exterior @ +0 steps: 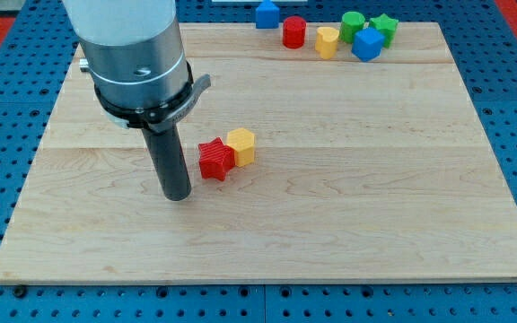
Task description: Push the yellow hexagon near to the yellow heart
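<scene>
Wooden board [348, 179]: yellow hexagon [241, 145] right of my tip [178, 196]

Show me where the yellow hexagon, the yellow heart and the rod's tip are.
yellow hexagon [241, 145], camera view, on its top face.
yellow heart [327, 41], camera view, on its front side.
my tip [178, 196], camera view, at the rod's lower end, on the view's left of the red star [214, 160].

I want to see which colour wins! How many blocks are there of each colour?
Red: 2, the red star and the red cylinder.
Yellow: 2, the yellow hexagon and the yellow heart.
Blue: 2, the blue block at the top edge and the blue cube.
Green: 2, the green cylinder and the green star.
Total: 8. It's a tie!
</scene>
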`<state>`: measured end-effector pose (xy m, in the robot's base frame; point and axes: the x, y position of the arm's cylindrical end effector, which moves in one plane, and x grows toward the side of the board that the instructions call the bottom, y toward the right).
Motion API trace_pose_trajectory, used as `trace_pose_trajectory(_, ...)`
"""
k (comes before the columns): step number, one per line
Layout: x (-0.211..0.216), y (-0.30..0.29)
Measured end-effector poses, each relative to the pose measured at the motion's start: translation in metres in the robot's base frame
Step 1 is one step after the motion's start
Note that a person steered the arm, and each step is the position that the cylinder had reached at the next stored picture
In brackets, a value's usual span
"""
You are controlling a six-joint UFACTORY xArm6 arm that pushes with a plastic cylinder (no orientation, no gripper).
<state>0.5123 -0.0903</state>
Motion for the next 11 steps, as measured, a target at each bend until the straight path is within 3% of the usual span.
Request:
trace_pose_trajectory(2,-0.082,0.095)
trace_pose_trajectory(3,-0.137,0.078)
trace_pose_trajectory(5,-0.147,0.098)
trace_pose_trajectory(6,-0.190,0.119)
trace_pose_trajectory(7,-0.164,0.104)
trace_pose_trajectory(8,-0.148,0.127)
trace_pose_trajectory(9,-0.204,0.128)
trace_pose_trajectory(10,-0.185,0.114)
trace_pose_trajectory(11,-0.094,0.083)
